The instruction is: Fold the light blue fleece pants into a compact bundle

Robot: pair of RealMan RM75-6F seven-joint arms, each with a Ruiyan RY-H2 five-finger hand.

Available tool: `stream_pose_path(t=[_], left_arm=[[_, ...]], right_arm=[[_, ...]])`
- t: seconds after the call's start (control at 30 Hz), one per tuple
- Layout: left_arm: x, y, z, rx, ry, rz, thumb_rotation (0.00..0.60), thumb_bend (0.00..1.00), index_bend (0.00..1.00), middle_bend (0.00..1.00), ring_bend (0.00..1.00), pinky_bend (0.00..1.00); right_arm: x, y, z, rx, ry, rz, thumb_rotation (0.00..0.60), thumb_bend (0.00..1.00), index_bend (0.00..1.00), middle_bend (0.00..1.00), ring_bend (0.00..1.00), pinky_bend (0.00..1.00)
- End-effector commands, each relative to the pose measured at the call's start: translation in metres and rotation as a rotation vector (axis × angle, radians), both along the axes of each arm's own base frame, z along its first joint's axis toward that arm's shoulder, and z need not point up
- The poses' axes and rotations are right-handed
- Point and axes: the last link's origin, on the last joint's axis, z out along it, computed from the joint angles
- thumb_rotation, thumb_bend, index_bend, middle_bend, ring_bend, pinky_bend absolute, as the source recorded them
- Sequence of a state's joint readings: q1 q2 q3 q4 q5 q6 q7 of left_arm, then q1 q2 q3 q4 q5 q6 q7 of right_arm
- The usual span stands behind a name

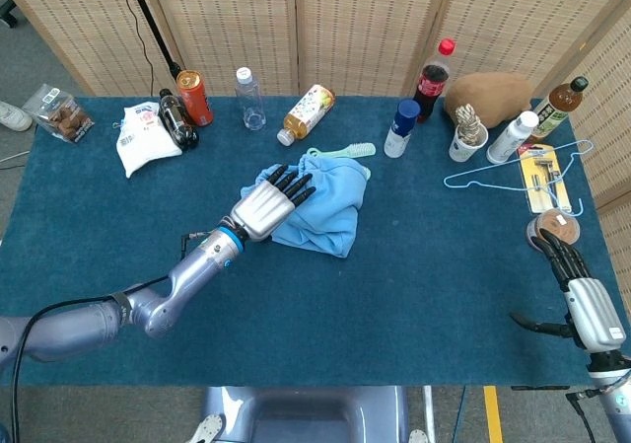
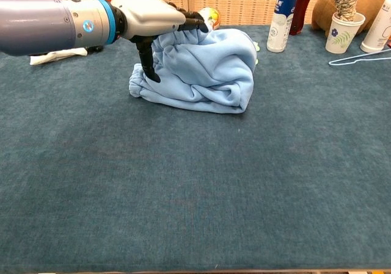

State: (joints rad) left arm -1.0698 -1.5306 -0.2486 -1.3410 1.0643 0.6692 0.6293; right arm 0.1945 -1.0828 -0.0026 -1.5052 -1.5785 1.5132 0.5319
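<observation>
1. My left hand (image 1: 264,206) lies flat on top of the pants (image 1: 320,211), fingers (image 1: 295,184) stretched out and slightly spread over the left part of the bundle, thumb hanging down against its left side in the chest view. It grips nothing.
2. The pants sit as a bunched, light blue heap near the middle of the blue worktop (image 1: 414,295), a little toward the back, with the gathered waistband under my fingers.
3. My right hand (image 1: 582,295) hovers at the right edge of the worktop, well apart from the pants, fingers straight and apart, holding nothing. The chest view does not show it.
4. A green comb (image 1: 345,151) lies just behind the pants.
5. Along the back edge stand a clear bottle (image 1: 249,99), an orange can (image 1: 194,98) and a white bottle with a blue cap (image 1: 400,128).
6. A wire hanger (image 1: 513,173) lies at the right rear.
</observation>
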Motion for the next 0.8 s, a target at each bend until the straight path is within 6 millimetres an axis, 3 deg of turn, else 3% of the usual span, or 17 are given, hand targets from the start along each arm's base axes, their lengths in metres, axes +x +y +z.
stream_pose_path(t=[0.03,0.43,0.8], left_arm=[[-0.014,0.001,-0.008,-0.021,-0.003,0.047,0.559,0.11,0.0,0.0,0.0,0.0],[-0.068,0.004,-0.015,0.011,-0.034,0.098,0.554,0.11,0.0,0.0,0.0,0.0],[-0.071,0.008,-0.035,0.045,-0.072,0.055,0.533,0.11,0.0,0.0,0.0,0.0]], right_arm=[[0.0,0.0,-0.001,-0.001,0.002,-0.003,0.6,0.0,0.0,0.0,0.0,0.0],[0.003,0.002,-0.001,-0.012,-0.002,0.011,0.6,0.0,0.0,0.0,0.0,0.0],[0.003,0.002,0.0,-0.016,-0.012,0.021,0.6,0.0,0.0,0.0,0.0,0.0]])
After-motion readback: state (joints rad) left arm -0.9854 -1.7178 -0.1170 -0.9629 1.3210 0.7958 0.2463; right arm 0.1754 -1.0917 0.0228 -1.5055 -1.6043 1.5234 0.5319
